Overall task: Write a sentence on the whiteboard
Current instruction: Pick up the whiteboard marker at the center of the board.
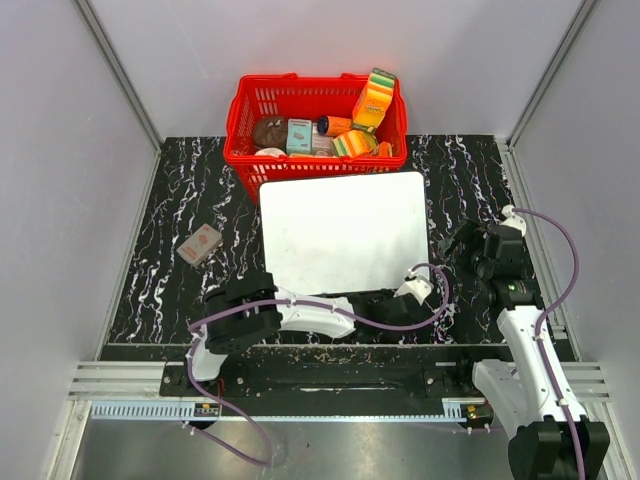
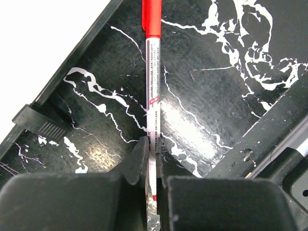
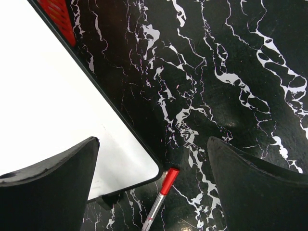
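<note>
Left jaws: clamped on red-capped marker (image 2: 152, 91) | whiteboard (image 1: 345, 235): plain white, rounded corners

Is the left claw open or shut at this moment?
Shut on the marker. In its wrist view the left claw presses both fingers against the white barrel, with no gap.

I'm counting 1 whiteboard (image 1: 345, 232), 1 red-capped marker (image 2: 153, 62), 1 red basket (image 1: 238, 120), 1 pink box (image 1: 199, 244), and 2 grippers: the left gripper (image 2: 153, 144) and the right gripper (image 3: 153, 140).
</note>
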Action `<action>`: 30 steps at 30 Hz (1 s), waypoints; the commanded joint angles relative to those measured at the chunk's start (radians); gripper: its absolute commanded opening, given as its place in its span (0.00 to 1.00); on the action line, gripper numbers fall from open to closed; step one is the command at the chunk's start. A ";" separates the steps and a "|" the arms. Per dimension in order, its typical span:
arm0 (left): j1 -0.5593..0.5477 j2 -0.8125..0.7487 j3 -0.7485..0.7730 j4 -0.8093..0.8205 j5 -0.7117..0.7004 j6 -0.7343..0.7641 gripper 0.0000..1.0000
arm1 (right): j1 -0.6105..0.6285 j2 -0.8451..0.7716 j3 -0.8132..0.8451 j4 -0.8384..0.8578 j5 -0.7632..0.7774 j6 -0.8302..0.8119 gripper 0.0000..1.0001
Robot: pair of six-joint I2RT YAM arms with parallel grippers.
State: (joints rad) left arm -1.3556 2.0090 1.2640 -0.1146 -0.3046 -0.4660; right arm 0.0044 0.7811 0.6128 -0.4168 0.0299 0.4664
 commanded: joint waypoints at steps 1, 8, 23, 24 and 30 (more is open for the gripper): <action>-0.010 -0.028 -0.080 0.015 0.081 -0.023 0.00 | 0.002 -0.016 0.021 0.010 -0.028 0.009 1.00; -0.008 -0.268 -0.155 0.023 0.119 -0.013 0.00 | 0.002 -0.086 0.090 0.007 -0.186 -0.028 1.00; 0.125 -0.645 -0.366 0.087 0.275 -0.006 0.00 | 0.002 -0.135 0.246 -0.005 -0.606 -0.040 1.00; 0.145 -0.667 -0.403 0.096 0.285 -0.006 0.00 | 0.002 -0.126 0.246 -0.001 -0.625 -0.025 1.00; 0.289 -0.898 -0.537 0.079 0.298 -0.036 0.00 | 0.000 -0.089 0.136 0.286 -0.918 0.230 0.98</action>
State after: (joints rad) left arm -1.1172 1.2537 0.7811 -0.0738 -0.0444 -0.4786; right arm 0.0044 0.6720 0.8188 -0.4049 -0.6144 0.4839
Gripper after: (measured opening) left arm 0.054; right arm 0.989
